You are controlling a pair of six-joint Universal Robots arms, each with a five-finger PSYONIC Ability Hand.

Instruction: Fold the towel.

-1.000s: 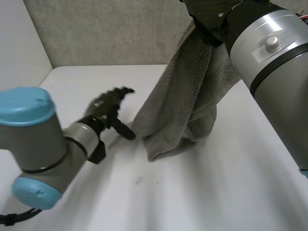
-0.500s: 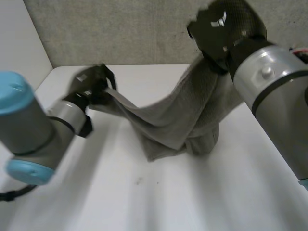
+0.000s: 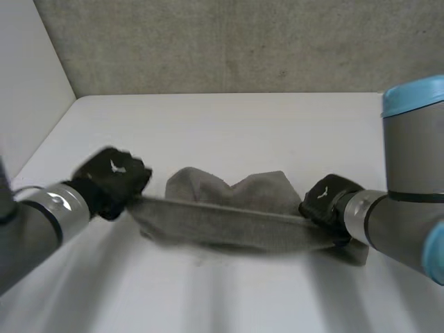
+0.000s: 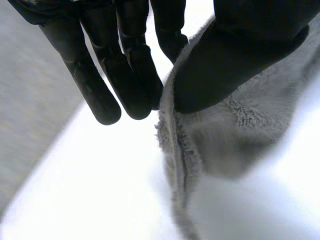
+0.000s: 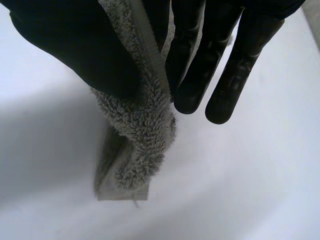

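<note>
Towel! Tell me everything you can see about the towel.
The towel is grey, fluffy terry cloth with a flat stitched hem. It is stretched in a long band between the two hands, its top edge pulled taut, the rest bunched in humps behind and resting on the white table. The left hand pinches one end between thumb and fingers; the right hand pinches the other end the same way, with a corner hanging below it.

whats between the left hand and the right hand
The grey towel spans the whole stretch in the head view, drawn into a band, with the left hand pinching one end and the right hand the other.
</note>
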